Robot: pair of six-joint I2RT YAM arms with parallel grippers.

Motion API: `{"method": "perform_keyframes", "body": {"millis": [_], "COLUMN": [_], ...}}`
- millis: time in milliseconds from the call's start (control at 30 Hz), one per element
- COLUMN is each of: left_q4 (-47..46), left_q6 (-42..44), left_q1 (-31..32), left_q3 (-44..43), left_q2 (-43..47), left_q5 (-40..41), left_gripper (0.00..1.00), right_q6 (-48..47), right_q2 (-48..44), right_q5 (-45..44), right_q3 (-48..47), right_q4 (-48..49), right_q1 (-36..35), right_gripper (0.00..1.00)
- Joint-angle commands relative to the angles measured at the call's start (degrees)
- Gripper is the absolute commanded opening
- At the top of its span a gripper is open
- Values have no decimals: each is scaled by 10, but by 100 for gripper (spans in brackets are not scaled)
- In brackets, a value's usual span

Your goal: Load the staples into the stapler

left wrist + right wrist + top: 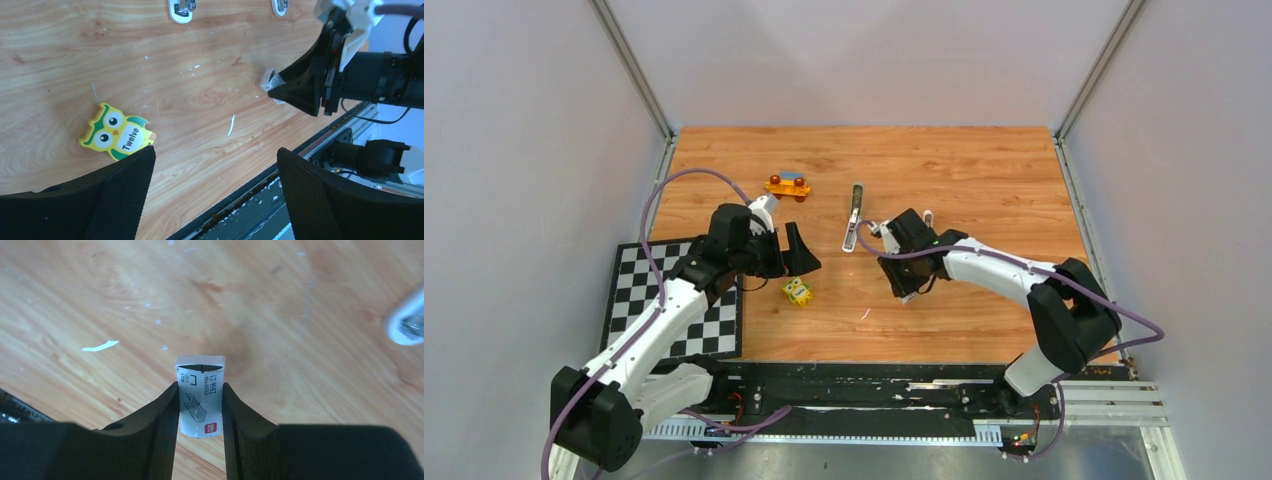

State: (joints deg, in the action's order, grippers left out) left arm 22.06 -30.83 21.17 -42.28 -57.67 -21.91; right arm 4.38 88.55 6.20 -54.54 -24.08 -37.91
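Right end effector (200, 388): narrow, both fingers pressed on the long sides of a small white staple box (201, 407) with red print and a drawing of a staple strip on its face. The box's far end sticks out past the fingertips. A folded flap shows there, but the interior is dark, so I cannot tell whether staples are inside. From the left wrist view the same box (269, 80) sits at the tip of the right end effector (278, 89); contact with the table (964, 170) cannot be judged. Left end effector (786, 262): wide, nothing between its fingers (122, 192), hovering over bare wood. Stapler (854, 217): lying near the table centre, long axis running roughly 12 to 6 o'clock. Its near end is just at 9 o'clock of the right end effector (876, 232), and another object's white-rimmed end shows at the right edge of the right wrist view (406, 325). Yellow owl tile (798, 291), printed "Twelve": flat on the table at 7 o'clock of the stapler, just at 5 o'clock of the left end effector. Orange toy car (787, 186): at 10 o'clock of the stapler, well apart from it. Checkerboard mat (639, 290): at the table's 8 o'clock edge, under the left arm.
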Motion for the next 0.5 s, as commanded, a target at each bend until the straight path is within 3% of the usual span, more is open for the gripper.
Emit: {"method": "perform_keyframes", "body": {"millis": [0,267,467], "left_q4": [-26,-47,-54], "left_q6": [-25,-43,-25], "left_q1": [-5,-5,-5], "left_q3": [14,50,64], "left_q2": [17,14,-2], "left_q5": [-31,-10,-18], "left_gripper": [92,88,85], "right_q6": [-64,-130,-150], "right_q2": [18,50,38], "right_q5": [24,32,23], "right_q3": [-7,-31,-31], "right_q4": [-24,-19,-13], "right_q1": [-42,-100,-112], "right_gripper": [35,37,53]}}
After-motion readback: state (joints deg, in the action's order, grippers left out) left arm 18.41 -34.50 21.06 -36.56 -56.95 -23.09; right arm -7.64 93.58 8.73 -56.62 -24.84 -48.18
